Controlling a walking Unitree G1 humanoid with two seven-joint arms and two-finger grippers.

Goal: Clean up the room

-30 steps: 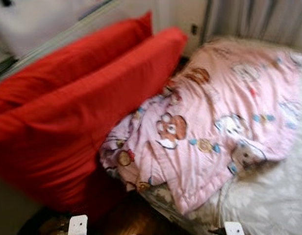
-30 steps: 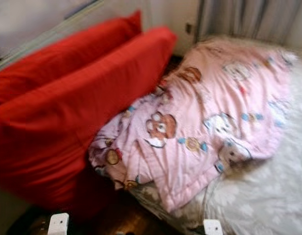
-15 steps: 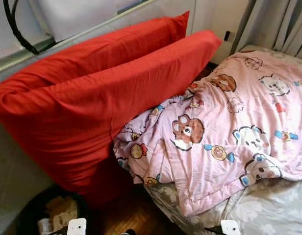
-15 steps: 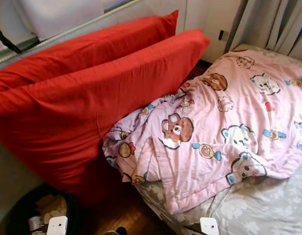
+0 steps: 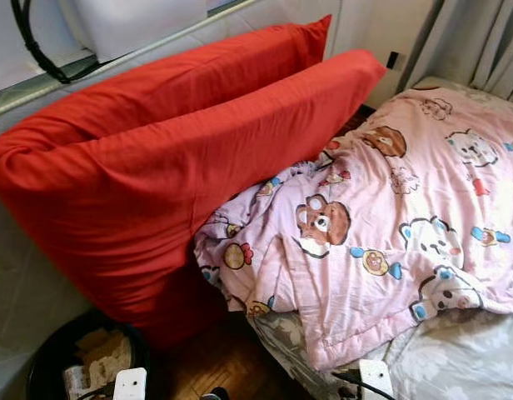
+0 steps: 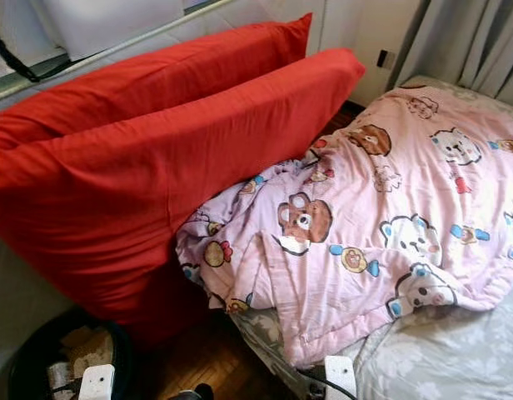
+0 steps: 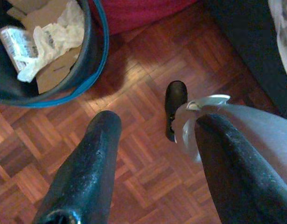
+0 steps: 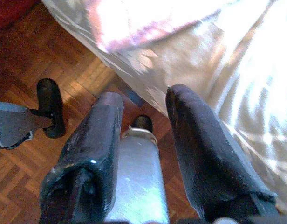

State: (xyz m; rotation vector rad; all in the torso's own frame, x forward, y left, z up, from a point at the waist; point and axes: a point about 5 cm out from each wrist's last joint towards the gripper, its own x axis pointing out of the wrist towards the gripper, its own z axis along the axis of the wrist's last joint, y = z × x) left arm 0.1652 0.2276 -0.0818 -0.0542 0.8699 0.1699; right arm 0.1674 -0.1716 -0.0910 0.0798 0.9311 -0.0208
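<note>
Bed (image 5: 456, 367) with a grey flowered sheet takes up the right side of the head views, and a pink cartoon-bear quilt (image 5: 390, 225) lies rumpled across it, its bunched corner hanging over the bed's near edge toward the floor. A large red cushion (image 5: 173, 158), folded double, stands on edge along the wall on the left, its front half pressing against the quilt's bunched corner. Grey curtains (image 5: 477, 42) hang at the far right corner. Wooden parquet floor (image 7: 134, 116) shows between the cushion and the bed. A black waste bin (image 5: 48, 362) sits on that floor below the cushion, holding cardboard scraps and crumpled paper (image 7: 45, 37).

The left gripper (image 7: 155, 140) hangs low over the parquet, near the bin, its jaws set wide apart with nothing between them. The right gripper (image 8: 143, 116) hangs beside the bed's sheeted edge, its jaws likewise spread and empty.
</note>
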